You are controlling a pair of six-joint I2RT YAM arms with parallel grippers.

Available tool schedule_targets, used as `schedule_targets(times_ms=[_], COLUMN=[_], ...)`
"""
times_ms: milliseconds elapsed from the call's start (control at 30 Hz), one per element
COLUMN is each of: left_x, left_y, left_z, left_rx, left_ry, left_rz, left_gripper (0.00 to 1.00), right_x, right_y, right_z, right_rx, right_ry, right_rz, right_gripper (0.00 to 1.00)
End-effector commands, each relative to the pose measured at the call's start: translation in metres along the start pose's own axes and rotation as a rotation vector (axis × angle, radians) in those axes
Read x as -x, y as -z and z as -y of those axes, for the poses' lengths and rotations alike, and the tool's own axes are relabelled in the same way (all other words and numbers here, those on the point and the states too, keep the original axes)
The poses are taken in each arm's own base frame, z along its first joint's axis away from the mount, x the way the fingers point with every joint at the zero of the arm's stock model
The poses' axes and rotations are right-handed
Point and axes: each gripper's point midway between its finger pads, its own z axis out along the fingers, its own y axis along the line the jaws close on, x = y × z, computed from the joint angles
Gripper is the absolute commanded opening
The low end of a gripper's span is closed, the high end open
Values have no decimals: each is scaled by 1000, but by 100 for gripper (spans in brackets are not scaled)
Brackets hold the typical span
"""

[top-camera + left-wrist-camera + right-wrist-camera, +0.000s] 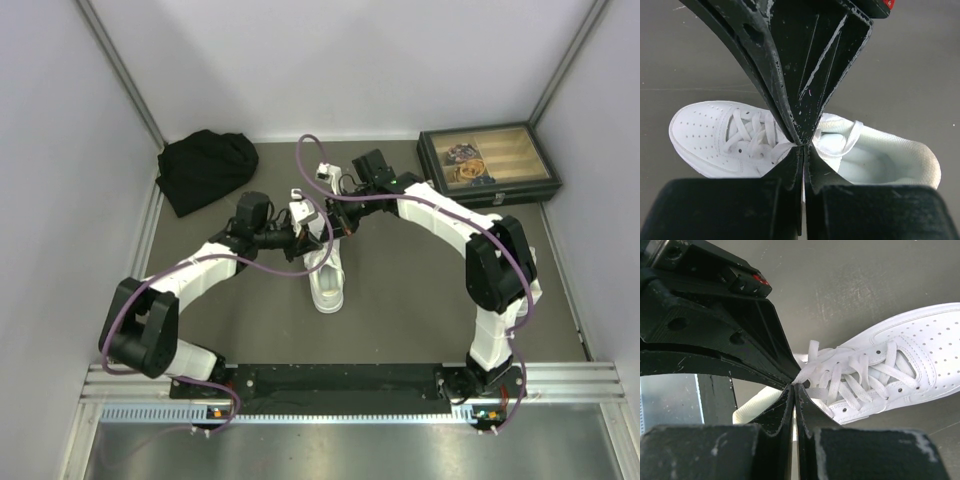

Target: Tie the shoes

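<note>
One white sneaker (326,285) lies mid-table with its heel toward the arm bases; it also shows in the left wrist view (705,132) and the right wrist view (920,340). Both grippers meet tip to tip over its laced throat. My left gripper (308,238) (803,146) is shut, with a thin white lace (781,148) running into its tips. My right gripper (338,222) (793,385) is shut too, and a bunched lace strand (812,369) leads into its pinch. The other gripper's black fingers hide part of the tongue in each wrist view.
A black cloth bundle (205,168) sits at the back left. A dark box with a wooden tray (488,165) stands at the back right. Grey walls close in both sides and the back. Purple cables (305,150) loop above the grippers.
</note>
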Motion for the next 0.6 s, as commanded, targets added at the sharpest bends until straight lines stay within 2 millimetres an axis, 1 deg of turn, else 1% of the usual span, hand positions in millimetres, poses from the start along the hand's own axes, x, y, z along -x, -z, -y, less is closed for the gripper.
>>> schedule_targets(times_ms=[0, 33, 67, 133, 167, 267, 367, 500, 567], left_x=[21, 20, 22, 18, 18, 15, 14, 15, 15], left_y=[-8, -9, -10, -11, -11, -11, -11, -11, -11], left_z=[-3, -3, -4, -2, -2, -1, 0, 0, 1], left_rx=[-23, -23, -21, -27, -28, -30, -34, -34, -34], left_ry=[-36, -25, -34, -36, -37, -38, -40, -49, -54], left_rz=[75, 77, 89, 86, 86, 85, 88, 90, 90], left_gripper=[0, 0, 0, 0, 0, 0, 0, 0, 0], right_x=[15, 15, 15, 16, 18, 26, 28, 19, 18], right_y=[14, 15, 16, 22, 25, 39, 50, 48, 45], right_z=[-17, -16, -17, -14, -14, -7, 1, 12, 15], right_rx=[24, 22, 23, 22, 23, 11, -3, -35, -31], right_ry=[52, 49, 44, 22, -2, -39, -100, -171, -203], right_rz=[39, 40, 37, 46, 52, 84, 106, 93, 94], right_gripper=[0, 2, 6, 13, 21, 30, 33, 33, 33])
